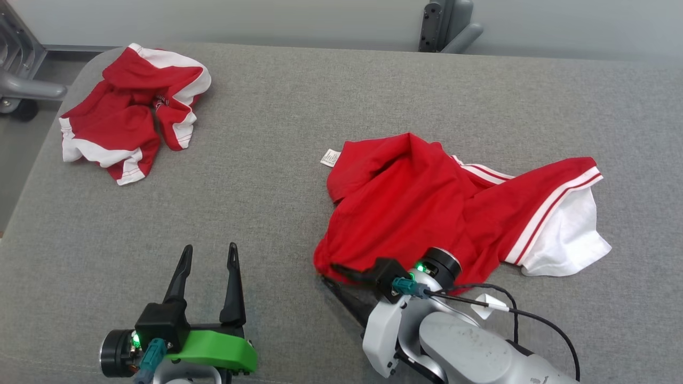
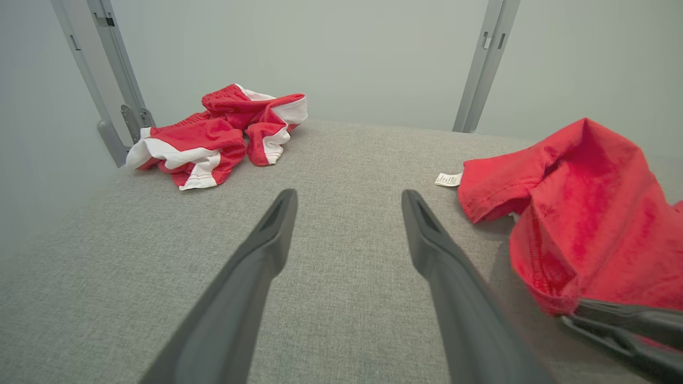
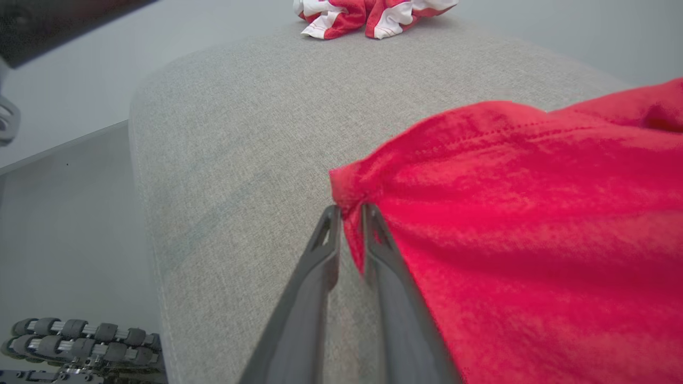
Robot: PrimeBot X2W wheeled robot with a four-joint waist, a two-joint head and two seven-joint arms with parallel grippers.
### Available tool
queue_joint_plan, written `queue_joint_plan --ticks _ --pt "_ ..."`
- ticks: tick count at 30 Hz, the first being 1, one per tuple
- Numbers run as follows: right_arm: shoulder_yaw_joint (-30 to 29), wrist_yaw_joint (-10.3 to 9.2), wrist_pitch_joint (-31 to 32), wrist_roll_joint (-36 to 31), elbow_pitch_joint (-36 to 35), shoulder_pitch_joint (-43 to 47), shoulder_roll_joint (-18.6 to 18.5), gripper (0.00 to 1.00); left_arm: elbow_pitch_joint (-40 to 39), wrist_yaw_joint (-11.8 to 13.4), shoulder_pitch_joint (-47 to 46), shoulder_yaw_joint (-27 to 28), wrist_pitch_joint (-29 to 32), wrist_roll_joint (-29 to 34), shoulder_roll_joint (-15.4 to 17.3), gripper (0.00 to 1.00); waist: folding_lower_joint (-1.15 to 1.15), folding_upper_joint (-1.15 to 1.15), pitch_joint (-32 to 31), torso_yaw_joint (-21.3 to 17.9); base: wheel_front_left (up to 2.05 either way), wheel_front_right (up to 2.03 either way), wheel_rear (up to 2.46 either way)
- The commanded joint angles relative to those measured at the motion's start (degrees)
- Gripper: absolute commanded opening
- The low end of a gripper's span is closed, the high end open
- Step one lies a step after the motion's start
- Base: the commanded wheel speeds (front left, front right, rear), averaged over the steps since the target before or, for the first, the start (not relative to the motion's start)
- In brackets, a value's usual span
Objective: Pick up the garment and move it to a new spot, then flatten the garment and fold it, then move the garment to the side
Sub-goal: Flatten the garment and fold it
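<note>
A crumpled red garment [image 1: 405,202] with white stripes and a white panel lies on the grey padded table [image 1: 320,96], right of centre. My right gripper [image 1: 326,278] is shut on the garment's near-left corner. In the right wrist view the fingertips [image 3: 349,210] pinch a bunched fold of the red cloth [image 3: 533,213]. My left gripper [image 1: 209,248] hovers open over bare table at the lower left, nothing between its fingers [image 2: 349,194]. From the left wrist, the garment [image 2: 587,213] sits to the right, with the right gripper [image 2: 571,314] at its lower edge.
A second red-and-white garment [image 1: 128,112] lies bunched at the table's far left corner [image 2: 213,138] [image 3: 373,13]. Grey metal posts [image 2: 485,64] stand behind the table. The table's left edge drops to the floor, where a wheeled base [image 3: 80,333] sits.
</note>
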Motion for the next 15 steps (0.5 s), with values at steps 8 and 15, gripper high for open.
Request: queue_joint_plan --ticks 8,15 --pt "-2.08 -0.10 -1.61 0.02 0.33 -1.13 -0.19 1.00 -0.49 0.47 0.87 0.84 -0.15 -0.16 0.09 1.00 0.00 0.40 -0.90 -2.48 0.00 0.00 0.00" --pt "-16.02 -0.10 -1.68 -5.11 -5.82 3.88 -3.47 1.00 -0.38 -0.11 1.45 0.15 -0.15 0.48 0.09 1.00 0.00 0.40 -1.81 -5.77 0.00 0.00 0.00"
